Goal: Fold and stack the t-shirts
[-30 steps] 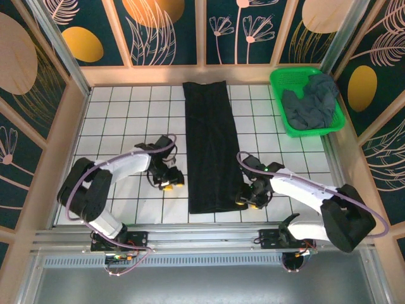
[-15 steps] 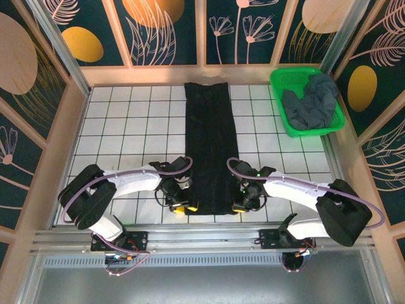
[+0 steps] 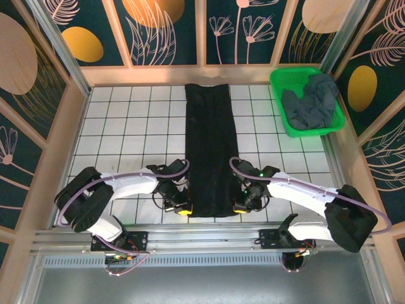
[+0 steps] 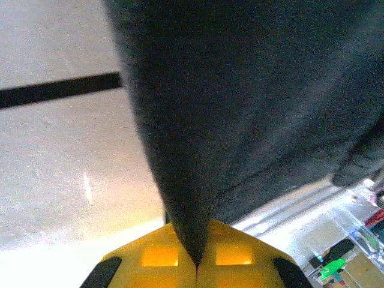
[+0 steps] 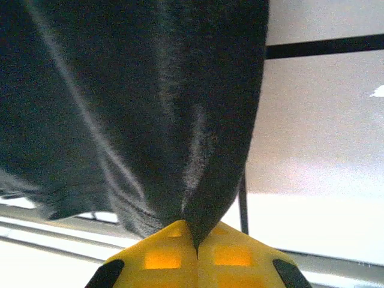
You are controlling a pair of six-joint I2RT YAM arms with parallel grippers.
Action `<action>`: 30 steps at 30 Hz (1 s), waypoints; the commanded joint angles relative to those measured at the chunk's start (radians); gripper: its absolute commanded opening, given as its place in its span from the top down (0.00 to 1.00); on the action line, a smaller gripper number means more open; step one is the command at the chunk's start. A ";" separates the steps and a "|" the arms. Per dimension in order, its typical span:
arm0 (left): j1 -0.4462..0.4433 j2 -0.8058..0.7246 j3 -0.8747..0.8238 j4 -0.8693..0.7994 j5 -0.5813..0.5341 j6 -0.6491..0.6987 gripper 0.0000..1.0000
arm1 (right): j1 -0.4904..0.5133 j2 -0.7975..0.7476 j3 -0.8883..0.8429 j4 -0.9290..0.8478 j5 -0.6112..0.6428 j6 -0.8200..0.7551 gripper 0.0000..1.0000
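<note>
A black t-shirt lies folded into a long narrow strip down the middle of the white tiled table, running from the back wall to the near edge. My left gripper is shut on its near left corner, the black cloth pinched between the yellow fingers. At the near right corner my right gripper is likewise shut on the black cloth, which rises in a pulled-up fold from its jaws. A dark slate grey t-shirt lies crumpled in the green basket.
The green mesh basket stands at the back right corner of the table. Wooden frames with painted panels wall in the table on three sides. A metal rail runs along the near edge just in front of both grippers.
Both grippers have moved inward from the tiles beside the strip to its near corners and closed on the cloth. The shirt's near end has narrowed slightly.
</note>
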 commanded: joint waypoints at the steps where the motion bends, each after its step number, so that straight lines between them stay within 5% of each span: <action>1: 0.008 -0.074 0.069 0.005 -0.048 -0.055 1.00 | -0.040 -0.014 0.117 -0.095 0.053 -0.012 1.00; 10: 0.273 0.039 0.287 0.122 -0.075 -0.044 1.00 | -0.250 0.258 0.479 -0.066 0.147 -0.190 1.00; 26: 0.432 0.525 0.803 0.126 -0.116 0.029 0.99 | -0.459 0.778 0.992 0.029 0.107 -0.318 1.00; 28: 0.434 0.564 0.860 0.073 -0.165 0.052 0.82 | -0.471 0.812 1.009 0.059 0.069 -0.338 0.79; 30: 0.434 0.560 0.880 0.058 -0.214 0.059 0.48 | -0.477 0.805 1.009 0.102 0.049 -0.366 0.59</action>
